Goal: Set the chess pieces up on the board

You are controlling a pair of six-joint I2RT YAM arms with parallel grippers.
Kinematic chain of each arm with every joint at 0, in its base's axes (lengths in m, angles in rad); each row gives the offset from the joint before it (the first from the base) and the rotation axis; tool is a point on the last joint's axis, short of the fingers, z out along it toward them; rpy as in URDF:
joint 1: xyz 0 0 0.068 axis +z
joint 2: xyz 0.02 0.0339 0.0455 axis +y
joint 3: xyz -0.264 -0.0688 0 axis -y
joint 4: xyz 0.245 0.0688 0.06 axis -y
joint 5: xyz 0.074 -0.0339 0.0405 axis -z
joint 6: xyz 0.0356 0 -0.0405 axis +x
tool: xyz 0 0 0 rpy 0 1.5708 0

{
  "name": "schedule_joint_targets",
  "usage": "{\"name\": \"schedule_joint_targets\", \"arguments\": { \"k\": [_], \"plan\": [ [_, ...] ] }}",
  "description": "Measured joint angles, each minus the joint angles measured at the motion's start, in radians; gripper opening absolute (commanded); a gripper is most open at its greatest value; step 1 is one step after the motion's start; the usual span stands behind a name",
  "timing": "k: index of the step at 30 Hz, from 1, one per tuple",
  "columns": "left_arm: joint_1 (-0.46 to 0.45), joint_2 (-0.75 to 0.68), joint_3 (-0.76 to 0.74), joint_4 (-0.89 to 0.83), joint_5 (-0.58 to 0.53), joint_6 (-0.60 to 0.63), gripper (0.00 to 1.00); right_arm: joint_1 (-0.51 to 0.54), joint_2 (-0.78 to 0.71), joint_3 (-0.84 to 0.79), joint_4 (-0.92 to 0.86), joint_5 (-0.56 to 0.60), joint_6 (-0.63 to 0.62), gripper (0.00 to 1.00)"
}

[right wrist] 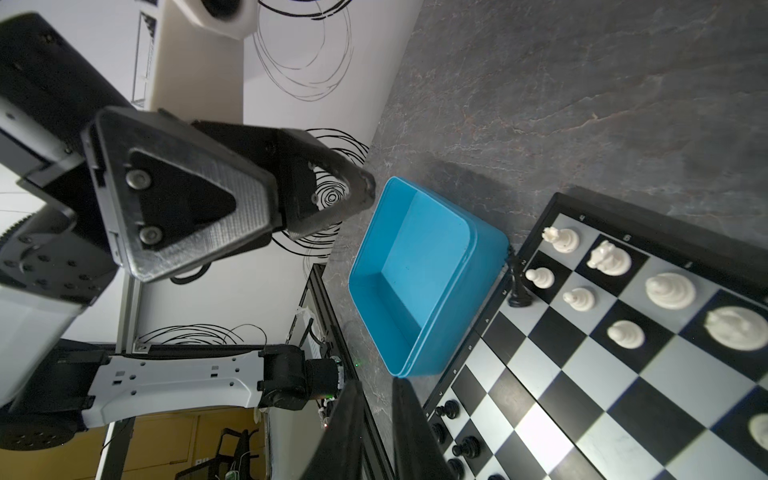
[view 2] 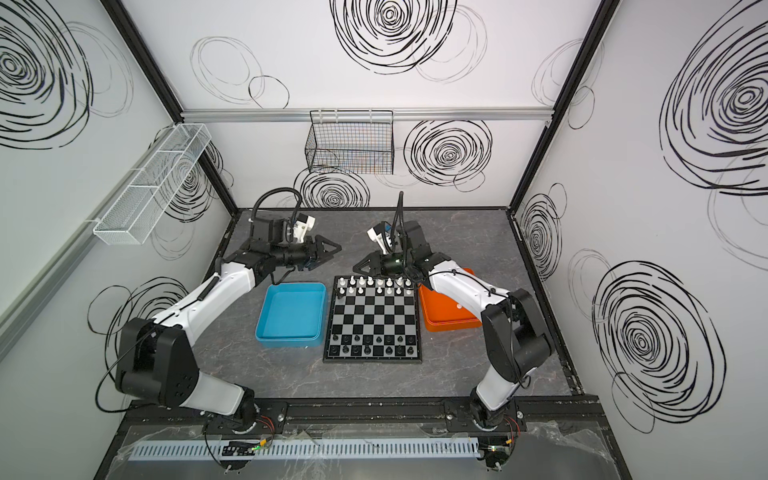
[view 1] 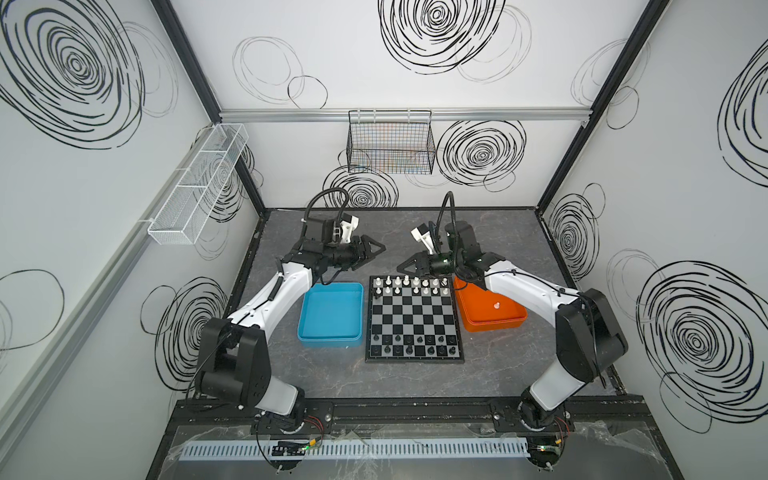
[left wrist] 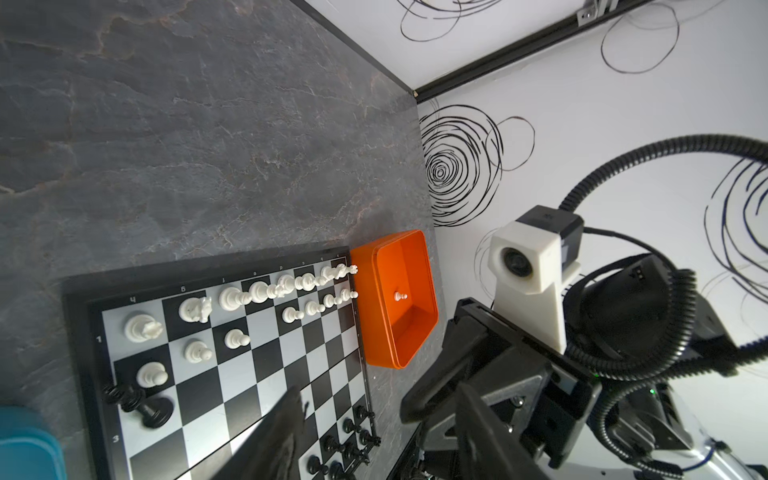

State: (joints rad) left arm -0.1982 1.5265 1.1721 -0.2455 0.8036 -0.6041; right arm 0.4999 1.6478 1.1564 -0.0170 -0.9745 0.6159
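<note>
- The board (view 1: 412,320) lies flat on the dark tabletop (view 1: 415,386). In both top views it sits between a blue tray (view 1: 332,311) on its left and an orange tray (view 1: 490,326) on its right, each just beside it.
- White pieces (view 1: 411,283) stand in the two rows along the board's far edge, and black pieces (view 1: 413,348) stand in the two rows along its near edge.
- A stray black piece (right wrist: 517,282) sits at the board's edge on the blue tray's side, just beside the nearest white pieces. It lies tipped on its side.
- One white pawn (left wrist: 400,296) stands alone inside the orange tray.
- The left hand (view 1: 379,248) hangs above the tabletop beyond the far corner of the blue tray, clear of the board. Its fingers (right wrist: 178,199) are apart, with nothing between them.
- The right hand (view 1: 402,266) hangs just past the board's far edge, near the corner on the blue tray's side, and points towards the left hand. Its fingers (right wrist: 345,436) are all but together, with only a thin slit between them and nothing seen in it.
</note>
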Motion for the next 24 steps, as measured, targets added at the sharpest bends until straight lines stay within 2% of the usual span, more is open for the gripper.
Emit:
{"name": "schedule_joint_targets", "arguments": {
  "k": [4,11,18,24],
  "plan": [
    [0.018,0.045,0.028,-0.132,0.021,0.16,0.62,-0.015,-0.003,0.0,-0.078,0.018,-0.09,0.18],
    [0.054,0.049,-0.002,-0.213,-0.002,0.249,0.61,-0.04,-0.005,-0.019,-0.166,0.079,-0.179,0.2],
    [0.056,0.043,0.0,-0.282,-0.167,0.324,0.58,-0.04,-0.005,-0.016,-0.236,0.173,-0.228,0.24],
    [-0.026,0.044,0.02,-0.378,-0.351,0.458,0.54,-0.042,-0.01,-0.014,-0.252,0.211,-0.239,0.26]
  ]
}}
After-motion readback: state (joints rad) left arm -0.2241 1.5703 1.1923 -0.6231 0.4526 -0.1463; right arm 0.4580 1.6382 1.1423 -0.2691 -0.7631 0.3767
